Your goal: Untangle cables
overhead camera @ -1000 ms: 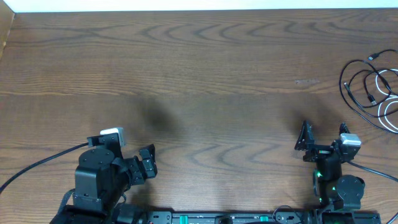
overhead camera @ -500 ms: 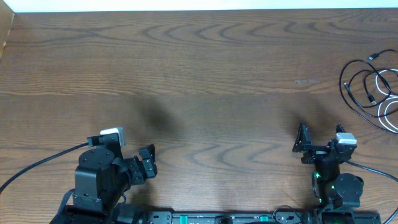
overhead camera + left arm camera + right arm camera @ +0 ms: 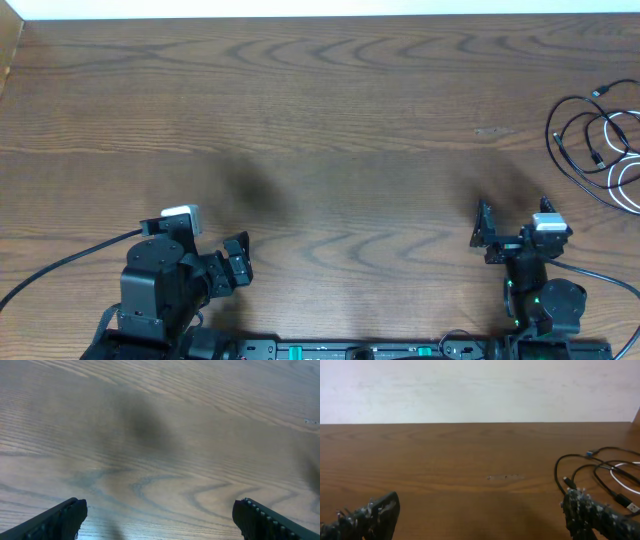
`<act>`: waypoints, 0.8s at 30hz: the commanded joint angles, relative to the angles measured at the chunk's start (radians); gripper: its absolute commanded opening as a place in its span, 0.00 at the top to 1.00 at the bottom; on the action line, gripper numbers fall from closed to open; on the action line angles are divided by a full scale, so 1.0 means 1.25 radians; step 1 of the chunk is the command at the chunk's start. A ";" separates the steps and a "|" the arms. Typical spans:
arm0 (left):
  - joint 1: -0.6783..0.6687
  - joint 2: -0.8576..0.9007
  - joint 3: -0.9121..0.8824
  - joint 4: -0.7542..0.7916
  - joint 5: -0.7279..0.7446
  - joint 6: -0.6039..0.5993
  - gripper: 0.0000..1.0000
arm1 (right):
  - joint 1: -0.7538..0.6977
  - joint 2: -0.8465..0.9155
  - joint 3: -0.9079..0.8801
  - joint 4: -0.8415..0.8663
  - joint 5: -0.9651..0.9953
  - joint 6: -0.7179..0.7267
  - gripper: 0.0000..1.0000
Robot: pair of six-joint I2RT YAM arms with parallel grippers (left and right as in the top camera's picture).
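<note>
The cables (image 3: 600, 140) lie tangled at the table's right edge: black loops overlapping a white loop, with small plug ends. They also show at the right of the right wrist view (image 3: 600, 472). My right gripper (image 3: 512, 225) is open and empty near the front right, well short of the cables; its open fingers frame the right wrist view (image 3: 477, 517). My left gripper (image 3: 235, 262) is open and empty at the front left, far from the cables; the left wrist view (image 3: 160, 517) shows only bare wood between its fingers.
The wooden table (image 3: 320, 120) reaches a white wall at the back (image 3: 480, 390). A small pale scuff (image 3: 492, 131) marks the wood left of the cables. A thick black arm cable (image 3: 60, 265) runs off to the front left.
My right gripper has turned slightly in place, still open. The left arm and the cables have not moved.
</note>
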 commanded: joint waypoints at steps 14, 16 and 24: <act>-0.004 -0.003 -0.005 0.001 -0.010 0.008 0.02 | -0.004 -0.005 -0.001 -0.003 -0.007 -0.029 0.01; -0.004 -0.003 -0.005 0.001 -0.010 0.008 0.02 | -0.004 -0.005 -0.001 -0.003 -0.007 -0.029 0.01; -0.004 -0.003 -0.005 0.001 -0.010 0.008 0.02 | -0.004 -0.005 -0.001 -0.003 -0.007 -0.029 0.01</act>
